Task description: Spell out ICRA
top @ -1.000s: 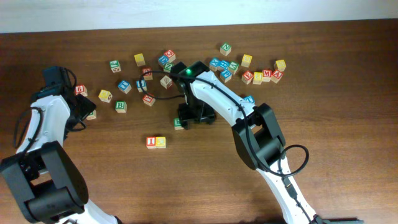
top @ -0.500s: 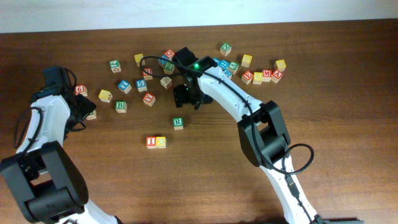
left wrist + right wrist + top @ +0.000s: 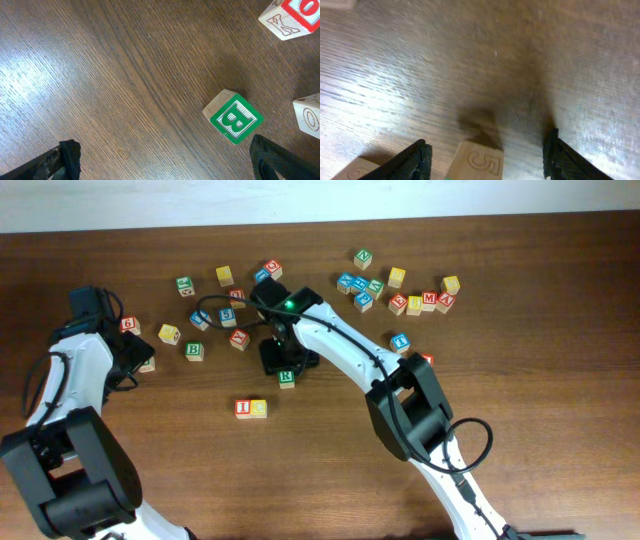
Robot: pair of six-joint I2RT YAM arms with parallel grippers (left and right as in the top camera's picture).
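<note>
We take the green B cube as our marker on the wooden tabletop. The green-lettered R cube lies to the right of the B cube and a little nearer the robot. The right pincer is lowered over it, its arm reaching in from the right. In the right wrist view its fingers stand apart with one wooden cube between them and a gap on either side. That cube's bare side carries a pressed-in 5, and only a sliver of green shows at its lower edge, so we cannot read its top from there. The I cube and the C cube sit touching side by side, I on the left. The pair is to the right of the B cube and nearer the robot than it. What we read as the red-lettered A cube is far to the right of the B cube and toward the far edge, beside an M cube in a tight cluster. The left pincer hovers just left of the B cube, spread wide over bare wood. In the left wrist view the B cube lies just beside one fingertip. More lettered cubes are scattered beyond the B cube, toward the far edge.
</note>
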